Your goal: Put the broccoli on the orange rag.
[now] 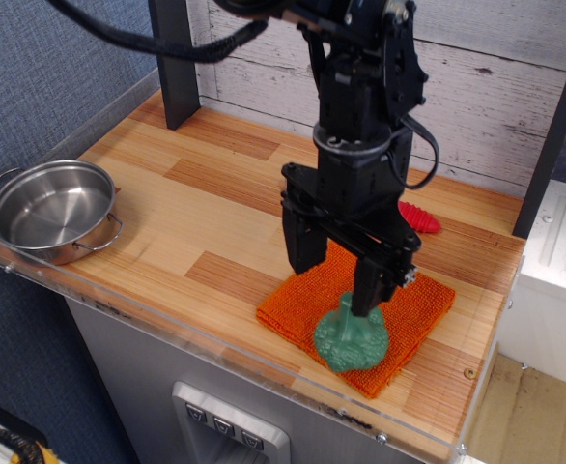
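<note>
The teal-green broccoli (351,336) lies head-down on the orange rag (413,314), near the rag's front edge, with its stem pointing up. The black gripper (335,275) hangs just above it with its fingers (303,244) spread wide apart. The right finger stands close beside the stem; the left finger is well clear of it. The gripper is open and holds nothing. The arm hides the rag's back middle part.
A steel pot (51,210) sits at the table's left front corner. A red toy (418,217) lies behind the rag near the wooden back wall. A dark post (175,63) stands at the back left. A clear acrylic lip (215,338) runs along the front edge.
</note>
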You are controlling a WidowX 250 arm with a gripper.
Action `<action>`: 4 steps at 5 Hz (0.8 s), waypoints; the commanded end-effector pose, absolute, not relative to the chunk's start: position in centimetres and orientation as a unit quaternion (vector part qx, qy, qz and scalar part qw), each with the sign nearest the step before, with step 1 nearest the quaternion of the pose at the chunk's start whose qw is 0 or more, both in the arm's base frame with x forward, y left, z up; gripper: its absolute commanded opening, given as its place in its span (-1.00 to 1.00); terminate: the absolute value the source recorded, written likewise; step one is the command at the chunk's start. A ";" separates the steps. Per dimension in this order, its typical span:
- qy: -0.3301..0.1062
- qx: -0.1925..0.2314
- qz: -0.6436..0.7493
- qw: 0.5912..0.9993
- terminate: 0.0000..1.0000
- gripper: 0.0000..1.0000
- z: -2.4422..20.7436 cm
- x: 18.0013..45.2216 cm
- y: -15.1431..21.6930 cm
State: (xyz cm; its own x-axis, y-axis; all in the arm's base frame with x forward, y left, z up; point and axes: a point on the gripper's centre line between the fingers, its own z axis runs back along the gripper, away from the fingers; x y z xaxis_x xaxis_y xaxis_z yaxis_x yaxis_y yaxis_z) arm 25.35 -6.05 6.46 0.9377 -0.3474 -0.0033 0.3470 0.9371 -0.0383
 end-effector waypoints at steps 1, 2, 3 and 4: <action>-0.034 -0.015 -0.131 0.991 -1.00 1.00 10.1 26.6 -4.5; -0.037 -0.015 -0.114 0.993 -1.00 1.00 10.8 27.0 -3.1; -0.040 -0.004 -0.085 0.996 -1.00 1.00 12.1 26.9 -0.2; -0.043 0.004 -0.047 0.998 -1.00 1.00 13.3 26.4 2.2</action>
State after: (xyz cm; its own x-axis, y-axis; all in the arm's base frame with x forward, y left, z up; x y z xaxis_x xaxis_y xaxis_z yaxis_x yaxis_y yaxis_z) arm 26.82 1.81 11.62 0.9953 -0.0938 0.0247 0.0938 0.9956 0.0012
